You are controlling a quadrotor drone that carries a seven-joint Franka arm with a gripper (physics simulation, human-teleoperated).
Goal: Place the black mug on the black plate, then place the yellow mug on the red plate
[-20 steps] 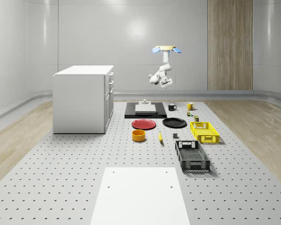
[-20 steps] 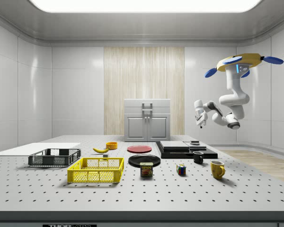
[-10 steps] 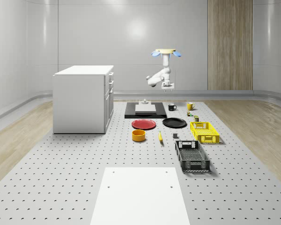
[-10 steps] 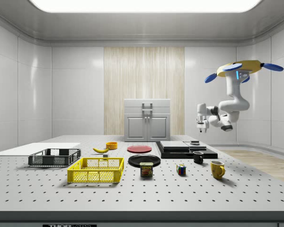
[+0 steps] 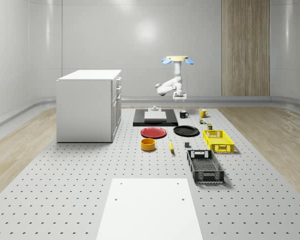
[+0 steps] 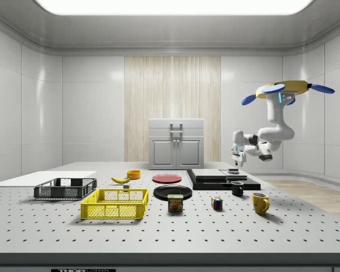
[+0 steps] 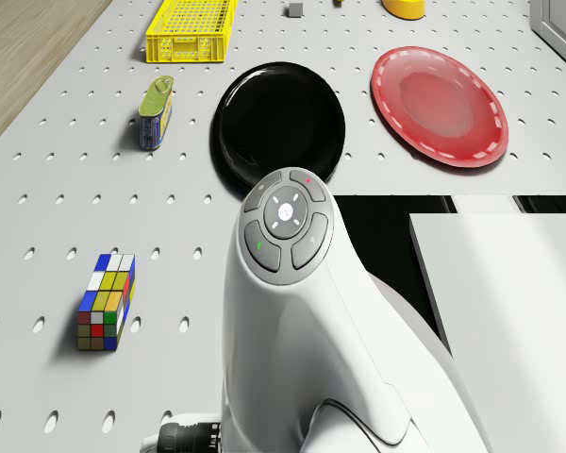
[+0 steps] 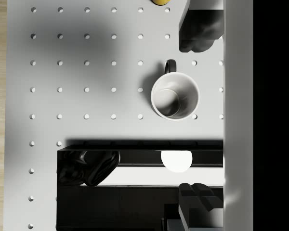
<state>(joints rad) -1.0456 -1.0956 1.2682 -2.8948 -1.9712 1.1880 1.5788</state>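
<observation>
a: black mug (image 5: 183,114) on the perforated bench (image 5: 65,170), upright, far end, just right of the black slab (image 5: 155,120) in the whole-scene view. apart from the black plate (image 5: 186,131), which lies nearer.

b: yellow mug (image 5: 203,113)?

a: farther right of the black mug, on the bench, well apart from the red plate (image 5: 154,132).

b: the drone (image 5: 177,59)?

a: hovering over the far end of the bench, above the mugs' area. arm bent down; gripper (image 5: 179,96) hangs pointing downward above the black mug, not touching.

b: gripper state?

a: spread apart, nothing between. in the wrist view the fingers (image 8: 197,29) sit on either side of the frame, and the mug (image 8: 175,95) sits between them, seen from above, handle away from the slab.

b: other items?

a: rubik's cube (image 7: 106,301) and a tin (image 7: 156,111) on the bench near the black plate (image 7: 278,123).
</observation>
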